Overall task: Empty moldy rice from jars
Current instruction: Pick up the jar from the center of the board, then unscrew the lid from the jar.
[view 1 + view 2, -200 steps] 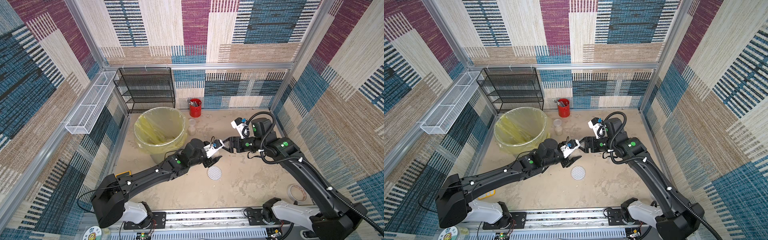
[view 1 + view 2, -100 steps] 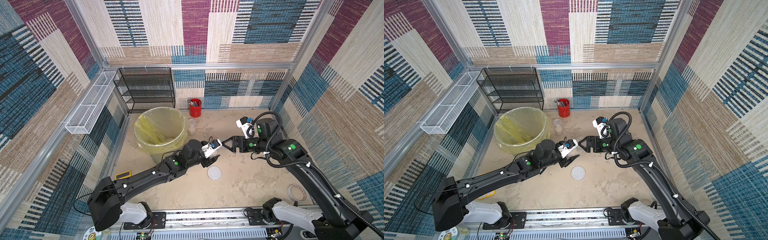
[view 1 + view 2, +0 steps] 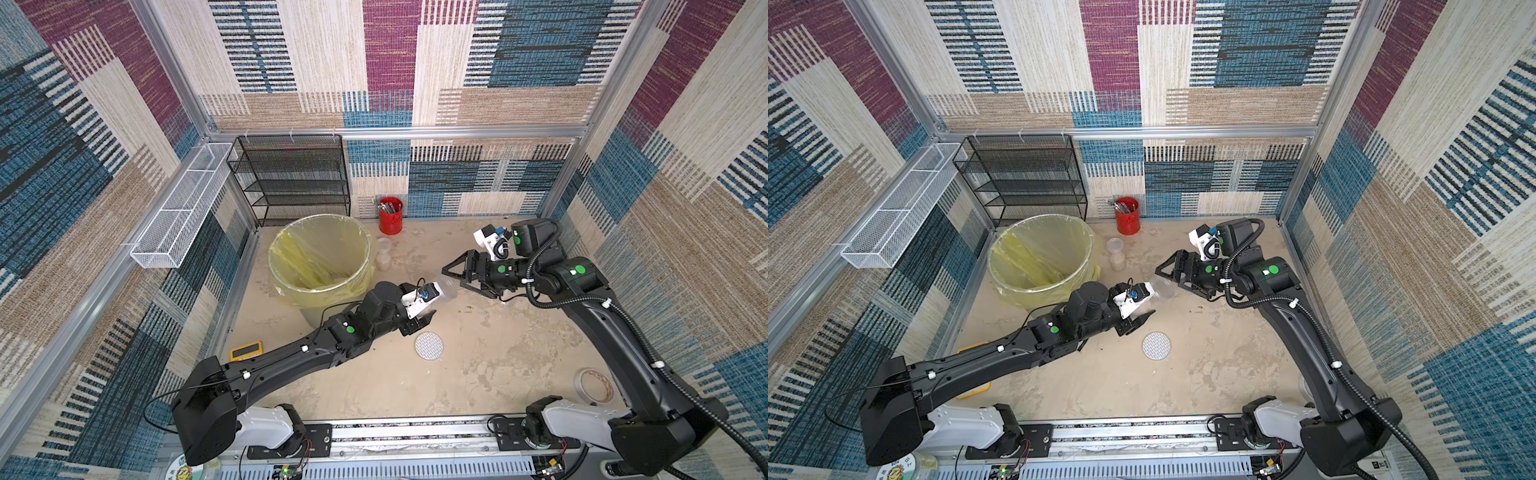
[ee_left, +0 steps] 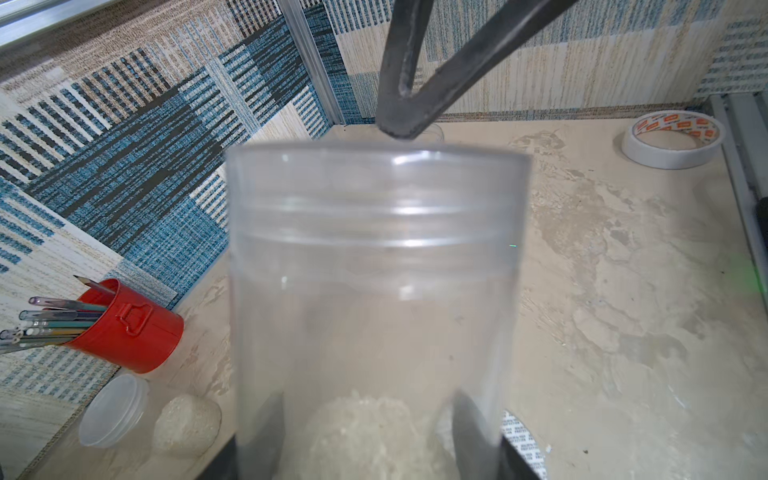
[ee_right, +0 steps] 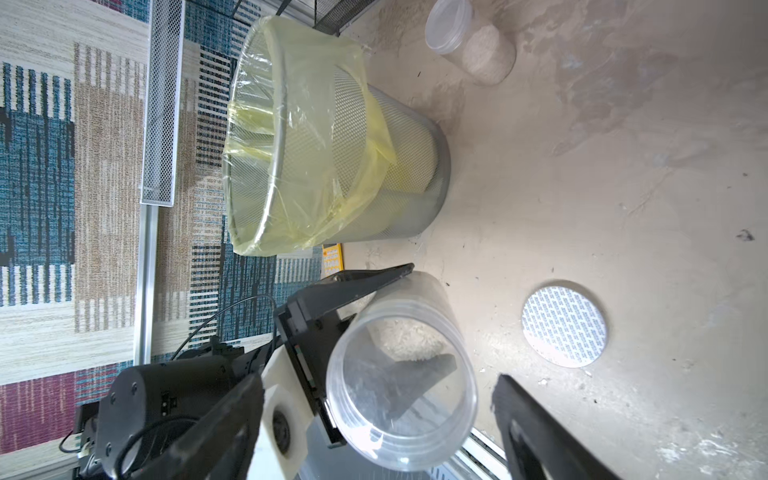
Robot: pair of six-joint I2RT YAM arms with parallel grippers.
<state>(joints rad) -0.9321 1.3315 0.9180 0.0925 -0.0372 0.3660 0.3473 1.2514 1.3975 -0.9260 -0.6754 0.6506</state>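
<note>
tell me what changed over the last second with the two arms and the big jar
The open right gripper drew back a little from the mouth of the big jar. Nothing was taken hold of or let go. The left gripper kept its grip on the jar, held on its side with a little rice inside. The lid and the small jar stayed put.

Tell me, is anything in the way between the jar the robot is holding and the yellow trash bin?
Nothing visible is. The left tool holds the open jar near the mesh bin with the yellow liner. The open right tool sits at the jar's mouth, on the side away from the bin.
</note>
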